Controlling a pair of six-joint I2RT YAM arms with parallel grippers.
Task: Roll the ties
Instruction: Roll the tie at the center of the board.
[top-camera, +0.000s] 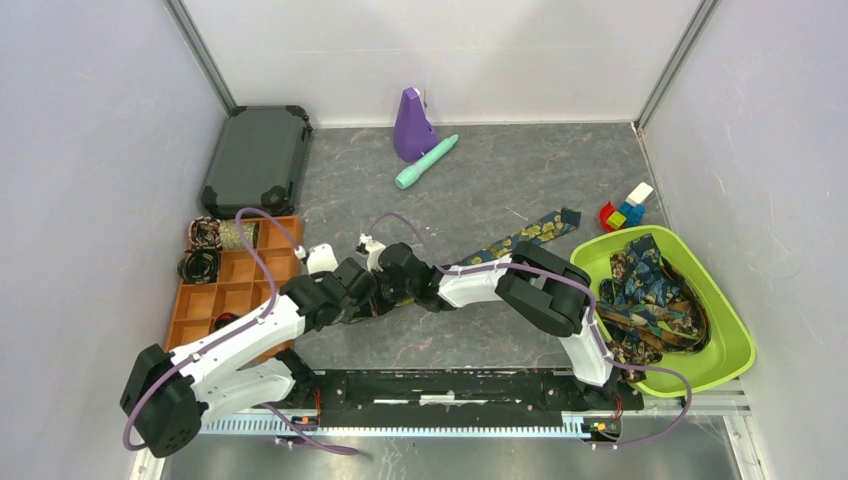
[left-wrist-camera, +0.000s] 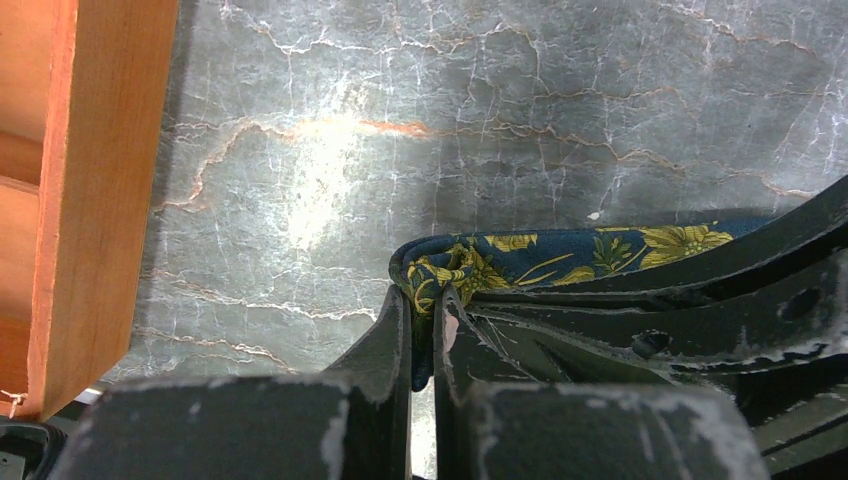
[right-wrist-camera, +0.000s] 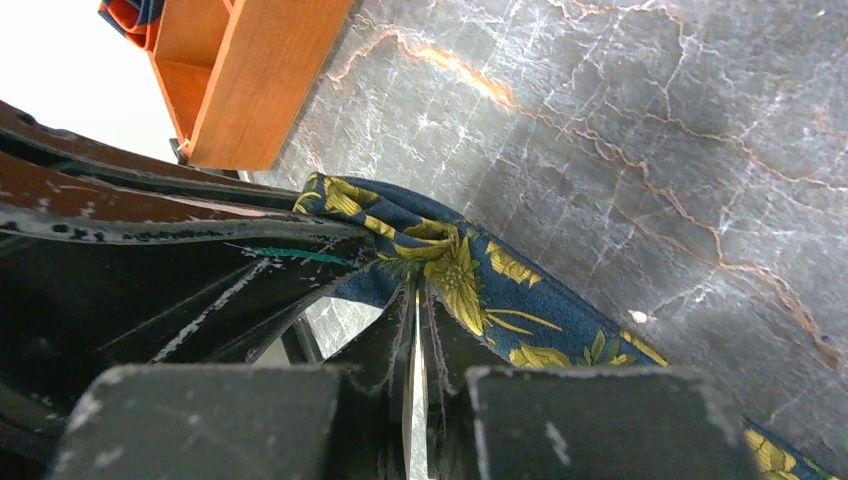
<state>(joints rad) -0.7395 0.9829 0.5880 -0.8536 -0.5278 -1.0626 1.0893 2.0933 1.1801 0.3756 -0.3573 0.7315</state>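
A navy tie with yellow-gold flowers (top-camera: 528, 234) lies flat on the grey table, running from near the green bin toward the middle. Both grippers meet at its near end. My left gripper (left-wrist-camera: 422, 300) is shut on the folded tip of the tie (left-wrist-camera: 560, 255). My right gripper (right-wrist-camera: 418, 287) is shut on the same tie (right-wrist-camera: 500, 290) right beside it, the fabric bunched between the two. In the top view the left gripper (top-camera: 372, 290) and right gripper (top-camera: 405, 280) touch. Several coiled ties (top-camera: 205, 234) sit in the orange tray (top-camera: 240, 300). Several loose ties (top-camera: 650, 290) fill the green bin (top-camera: 735, 345).
The orange tray's wall (left-wrist-camera: 80, 200) is close on the left of the grippers and also shows in the right wrist view (right-wrist-camera: 250, 80). A dark case (top-camera: 258, 158) lies at the back left. A purple cone (top-camera: 412, 125), a teal cylinder (top-camera: 427, 162) and toy blocks (top-camera: 625, 210) lie at the back.
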